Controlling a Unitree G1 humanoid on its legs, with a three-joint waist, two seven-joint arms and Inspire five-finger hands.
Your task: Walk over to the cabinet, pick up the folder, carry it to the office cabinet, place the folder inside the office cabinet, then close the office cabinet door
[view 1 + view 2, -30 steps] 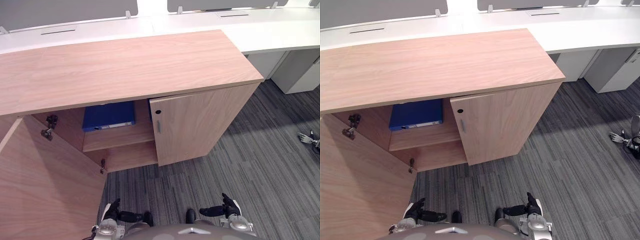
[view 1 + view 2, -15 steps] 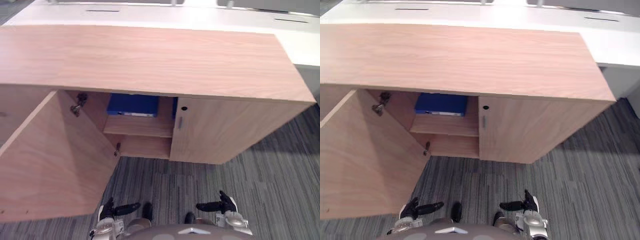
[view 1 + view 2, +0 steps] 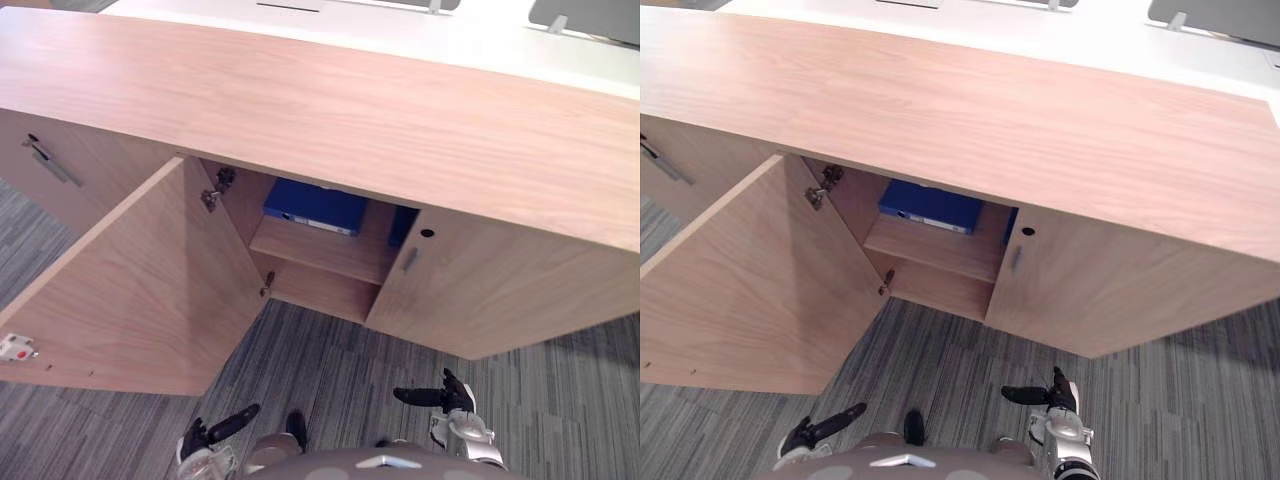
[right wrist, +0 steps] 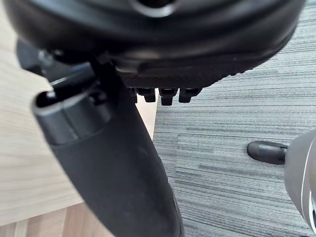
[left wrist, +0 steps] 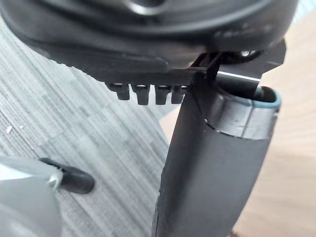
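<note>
Grey striped carpet [image 3: 330,370] covers the floor in front of one long wooden office cabinet [image 3: 330,110], and one white counter [image 3: 480,40] runs behind it. Four cabinet doors are visible. One open door [image 3: 150,290] is swung out towards the robot's left, with two metal hinges [image 3: 215,190] [image 3: 265,286] on the cabinet wall beside it. One closed door [image 3: 500,290] stands to the right of the opening and has one handle [image 3: 409,259] and one lock hole [image 3: 427,233]. Two further closed doors [image 3: 90,175] at far left have one bar handle [image 3: 50,165] each. Inside the open compartment is one shelf [image 3: 325,250]. One blue folder [image 3: 315,205] lies flat on this shelf, towards the back, under the cabinet top. A dark blue sliver [image 3: 400,225] shows at the edge of the closed door; what it is cannot be told. Two hands are low over the carpet, well apart from the cabinet. The left hand [image 3: 205,435] is below the open door, with its fingers [image 5: 148,94] relaxed and empty. The right hand [image 3: 445,395] is below the closed door, with its fingers [image 4: 168,94] likewise loose and holding nothing.
</note>
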